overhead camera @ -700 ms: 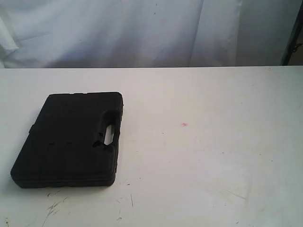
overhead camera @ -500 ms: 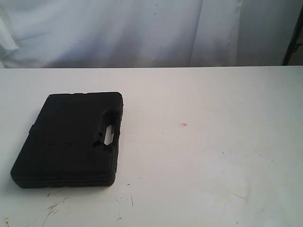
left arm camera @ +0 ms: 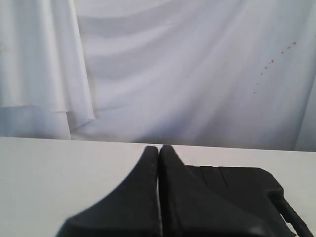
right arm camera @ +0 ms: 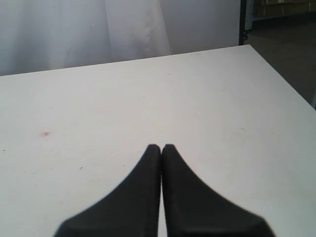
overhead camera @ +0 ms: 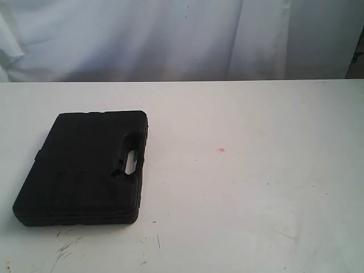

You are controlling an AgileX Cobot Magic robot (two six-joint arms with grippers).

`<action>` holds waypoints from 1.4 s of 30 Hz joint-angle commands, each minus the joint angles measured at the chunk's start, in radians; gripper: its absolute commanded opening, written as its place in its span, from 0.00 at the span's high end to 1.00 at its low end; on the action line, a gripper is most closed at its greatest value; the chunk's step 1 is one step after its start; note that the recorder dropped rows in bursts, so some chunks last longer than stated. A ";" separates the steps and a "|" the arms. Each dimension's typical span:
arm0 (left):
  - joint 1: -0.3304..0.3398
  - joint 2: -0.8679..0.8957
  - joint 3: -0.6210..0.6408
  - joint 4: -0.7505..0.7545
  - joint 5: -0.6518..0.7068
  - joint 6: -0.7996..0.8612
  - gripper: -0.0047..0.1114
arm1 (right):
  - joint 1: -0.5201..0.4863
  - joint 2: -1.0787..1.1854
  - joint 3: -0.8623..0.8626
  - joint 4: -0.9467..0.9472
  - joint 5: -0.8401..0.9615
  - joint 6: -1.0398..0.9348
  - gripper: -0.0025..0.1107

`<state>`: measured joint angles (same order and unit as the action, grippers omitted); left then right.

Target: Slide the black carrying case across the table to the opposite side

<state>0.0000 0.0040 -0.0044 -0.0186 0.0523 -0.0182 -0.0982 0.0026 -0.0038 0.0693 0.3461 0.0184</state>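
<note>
My left jaws and my right jaws are both clenched on nothing. The flat black moulded-plastic carrying case (overhead camera: 85,168) lies near the left edge of the scuffed white counter (overhead camera: 256,187) — toward its front-left corner.

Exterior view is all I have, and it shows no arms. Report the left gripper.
Observer: The left gripper is shut and empty; the case lies beyond its fingers.
Operator: Now the right one.
Observer: The right gripper is shut too, pointing across the table.
Operator: Give me a landmark near it.
Observer: The pink spot lies ahead of it, off to one side.
</note>
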 commanded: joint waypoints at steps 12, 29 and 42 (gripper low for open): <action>0.000 -0.004 -0.033 -0.106 -0.047 -0.010 0.96 | -0.005 -0.003 0.004 -0.001 0.000 0.001 0.98; 0.000 0.450 -0.570 -0.135 0.254 -0.005 0.96 | -0.005 -0.003 0.004 -0.001 0.000 0.001 0.98; 0.000 1.047 -0.971 -0.193 0.693 0.001 0.96 | -0.005 -0.003 0.004 -0.001 0.000 0.001 0.98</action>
<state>0.0000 0.9589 -0.9262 -0.1929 0.6675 -0.0223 -0.0982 0.0026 -0.0038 0.0693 0.3461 0.0184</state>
